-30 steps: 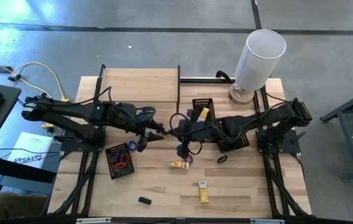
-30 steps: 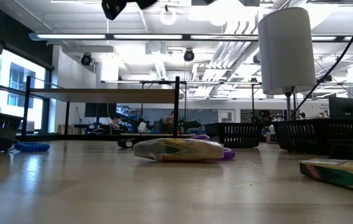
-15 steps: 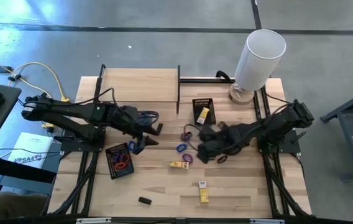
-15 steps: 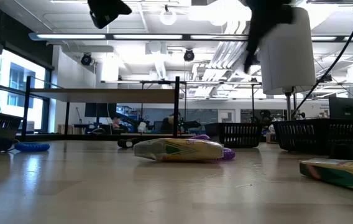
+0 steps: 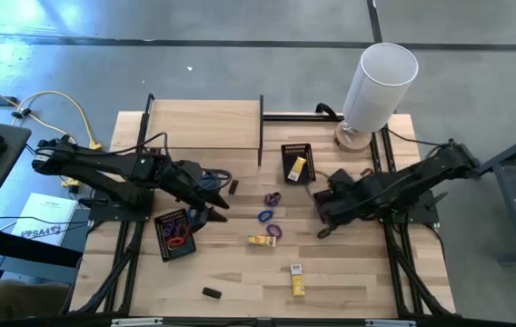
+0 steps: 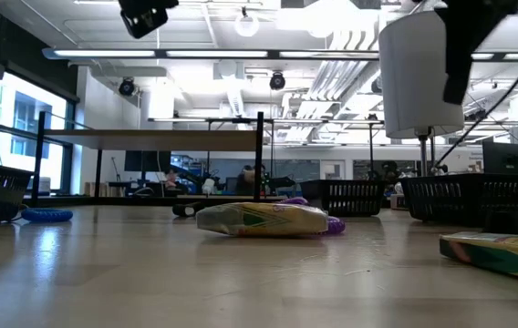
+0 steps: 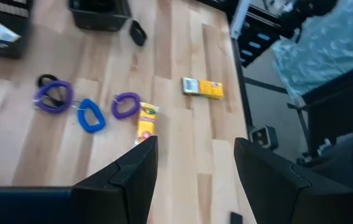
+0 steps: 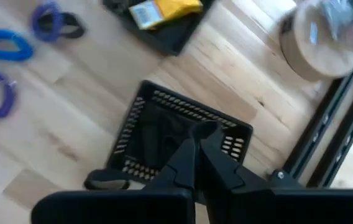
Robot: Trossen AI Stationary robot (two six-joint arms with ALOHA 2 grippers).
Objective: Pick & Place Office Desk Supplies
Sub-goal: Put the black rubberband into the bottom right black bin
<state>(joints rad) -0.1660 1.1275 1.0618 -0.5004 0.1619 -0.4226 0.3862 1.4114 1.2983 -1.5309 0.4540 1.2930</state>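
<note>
Loose supplies lie mid-table: a purple loop over a black loop (image 5: 272, 197), a blue loop (image 5: 264, 216), a purple loop (image 5: 274, 232), a yellow packet (image 5: 260, 241), a black loop (image 5: 324, 233), a second yellow packet (image 5: 298, 283), and small black blocks (image 5: 233, 186) (image 5: 210, 292). My left gripper (image 7: 195, 168) hovers open and holds nothing, left of the loops and above the table. My right gripper (image 8: 195, 138) is shut on a thin black loop and points down over a black mesh tray (image 8: 145, 134) at the right.
A mesh tray with red and purple loops (image 5: 174, 234) sits under my left arm. Another tray (image 5: 297, 162) at the far middle holds a yellow packet. The tall white cylinder (image 5: 378, 84) stands at the far right. Bare wood lies along the near edge.
My right gripper has drawn back from the loops at mid-table toward the right edge and has tipped from nearly level to pointing down over the mesh tray, staying shut. My left gripper has pulled back a little toward the left edge.
</note>
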